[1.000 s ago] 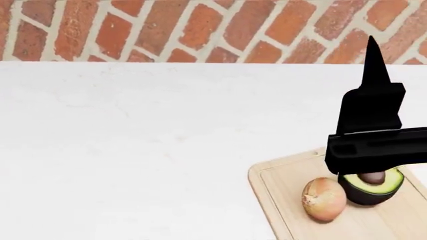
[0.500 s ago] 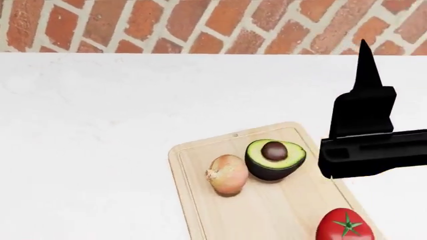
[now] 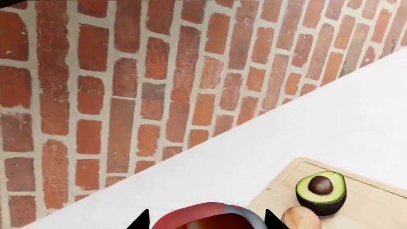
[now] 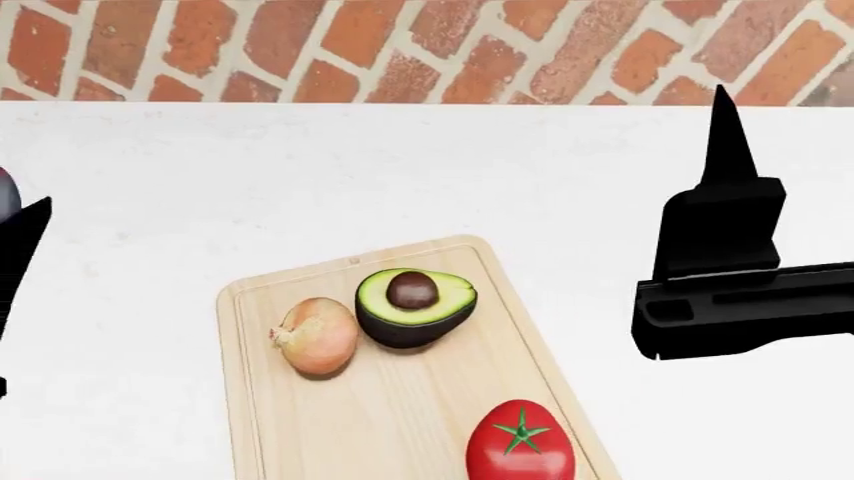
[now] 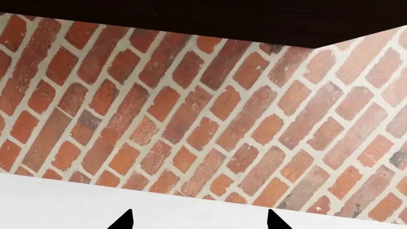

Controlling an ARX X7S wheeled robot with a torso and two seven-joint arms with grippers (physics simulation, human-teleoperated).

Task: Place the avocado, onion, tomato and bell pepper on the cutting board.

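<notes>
The right gripper point(image 4: 727, 150) is raised to the right of the cutting board point(image 4: 400, 420), one pointed finger upright, its fingertips point(image 5: 129, 220) spread with nothing between them. The left gripper point(image 3: 203, 222) is clamped on a red, rounded thing, left of the board.

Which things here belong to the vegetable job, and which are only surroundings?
Belong to the job: cutting board; onion, avocado and tomato on it; red thing, probably the bell pepper, in the left gripper.
Only surroundings: white countertop; brick wall.
</notes>
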